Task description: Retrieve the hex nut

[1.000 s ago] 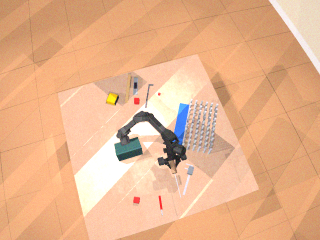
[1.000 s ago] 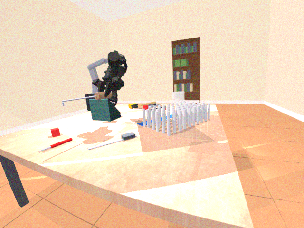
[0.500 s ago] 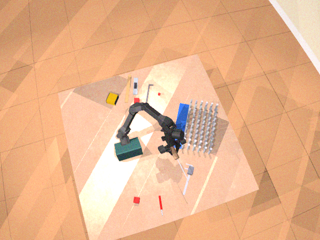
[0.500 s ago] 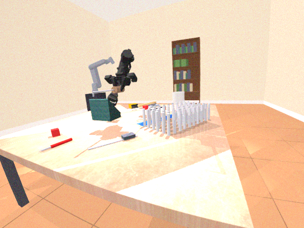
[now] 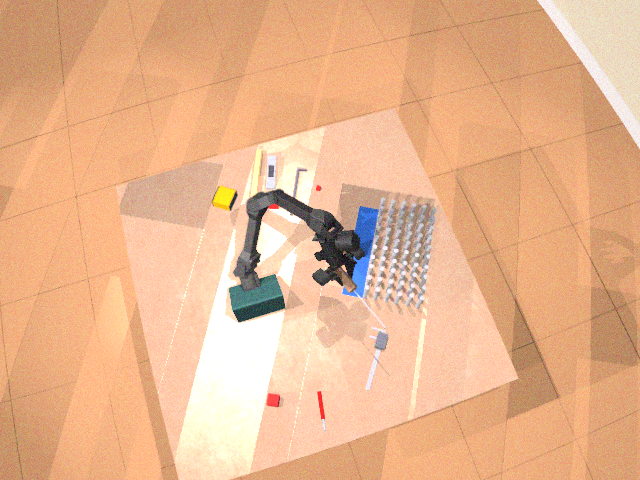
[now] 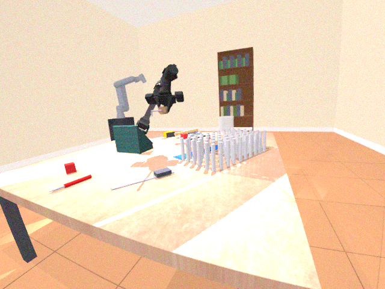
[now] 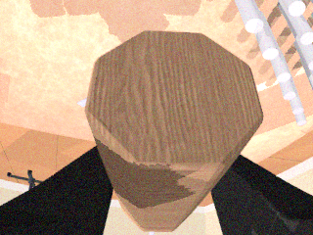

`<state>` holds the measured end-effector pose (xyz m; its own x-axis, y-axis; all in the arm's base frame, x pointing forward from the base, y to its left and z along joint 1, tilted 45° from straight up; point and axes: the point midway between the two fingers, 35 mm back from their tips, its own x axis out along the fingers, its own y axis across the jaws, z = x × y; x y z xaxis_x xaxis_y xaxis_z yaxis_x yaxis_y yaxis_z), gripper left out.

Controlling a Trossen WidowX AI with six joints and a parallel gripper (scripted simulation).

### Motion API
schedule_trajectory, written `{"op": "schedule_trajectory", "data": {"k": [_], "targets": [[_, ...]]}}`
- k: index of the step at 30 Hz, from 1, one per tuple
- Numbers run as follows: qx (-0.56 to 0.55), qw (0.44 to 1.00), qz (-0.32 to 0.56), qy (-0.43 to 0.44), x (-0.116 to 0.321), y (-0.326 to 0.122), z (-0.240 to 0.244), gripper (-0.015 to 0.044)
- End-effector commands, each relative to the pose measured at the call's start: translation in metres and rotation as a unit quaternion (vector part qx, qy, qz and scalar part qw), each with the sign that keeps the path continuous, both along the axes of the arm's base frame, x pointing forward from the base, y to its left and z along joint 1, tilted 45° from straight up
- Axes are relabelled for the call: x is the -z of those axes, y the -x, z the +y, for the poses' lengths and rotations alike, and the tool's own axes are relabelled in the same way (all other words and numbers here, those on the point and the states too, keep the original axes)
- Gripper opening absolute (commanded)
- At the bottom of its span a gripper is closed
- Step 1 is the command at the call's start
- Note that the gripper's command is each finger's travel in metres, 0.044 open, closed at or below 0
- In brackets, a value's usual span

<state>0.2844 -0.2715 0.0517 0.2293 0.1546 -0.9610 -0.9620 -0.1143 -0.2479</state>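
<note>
My gripper [image 5: 334, 275] [image 6: 163, 105] [image 7: 162, 152] is shut on the wooden handle [image 5: 348, 283] [image 6: 162, 109] [image 7: 171, 88] of a hook tool and holds it high above the table. The handle's butt fills the wrist view. The tool's thin white rod [image 5: 369, 311] slants away from the handle past the near corner of the spacer field. The grey spacers [image 5: 403, 253] [image 6: 224, 146] [image 7: 274, 49] stand upright in rows. The blue taped strip [image 5: 367, 227] [image 6: 178, 156] lies along the field's side, partly under my arm. The hex nut is hidden among the spacers.
A grey block-headed tool [image 5: 381, 339] [image 6: 162, 171] lies near the field's corner. A red-handled tool [image 5: 321, 408] [image 6: 76, 180] and a red cube [image 5: 272, 399] [image 6: 70, 168] lie nearer the table edge. A yellow block [image 5: 224, 197], a ruler [image 5: 256, 165] and an L-key [image 5: 296, 180] lie beyond the teal base [image 5: 256, 298] [image 6: 129, 141].
</note>
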Motion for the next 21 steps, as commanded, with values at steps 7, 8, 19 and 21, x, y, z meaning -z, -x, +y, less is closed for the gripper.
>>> {"op": "schedule_trajectory", "data": {"k": [7,8,19,21], "targets": [[-0.056,0.997,-0.057,0.010,-0.043,-0.006,0.043,0.0000],[-0.062,0.996,-0.062,0.011,-0.047,-0.006,0.047,0.0000],[-0.123,0.985,-0.116,0.017,-0.081,-0.003,0.097,0.0000],[-0.134,0.983,-0.126,0.017,-0.086,-0.002,0.106,0.0000]]}}
